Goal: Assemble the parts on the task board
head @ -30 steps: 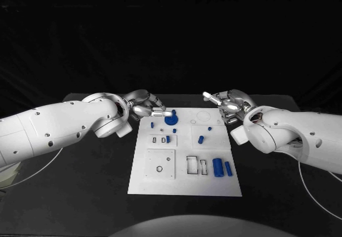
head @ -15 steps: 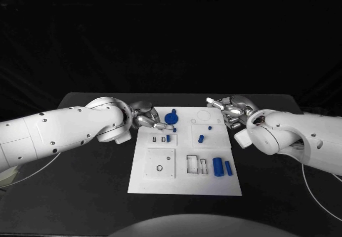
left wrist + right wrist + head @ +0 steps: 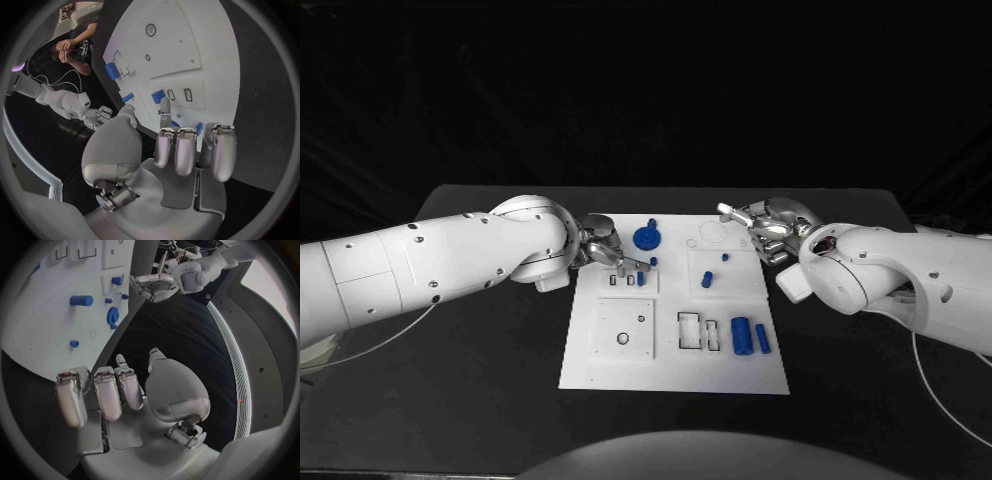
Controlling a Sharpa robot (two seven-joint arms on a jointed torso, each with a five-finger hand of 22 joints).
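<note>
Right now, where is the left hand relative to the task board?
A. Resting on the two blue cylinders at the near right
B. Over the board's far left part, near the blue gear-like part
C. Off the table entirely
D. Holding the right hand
B: in the head view the left hand sits over the far left part of the task board, beside the blue gear-like part; its fingers hold nothing.

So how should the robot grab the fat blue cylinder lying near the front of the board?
Probably from above, pinching its long curved sides near the middle. The cylinder lies flat on the board, so its ends point along the board. A thinner blue rod lies close on one side and a slot on the other, so fingers must slip in carefully.
</note>
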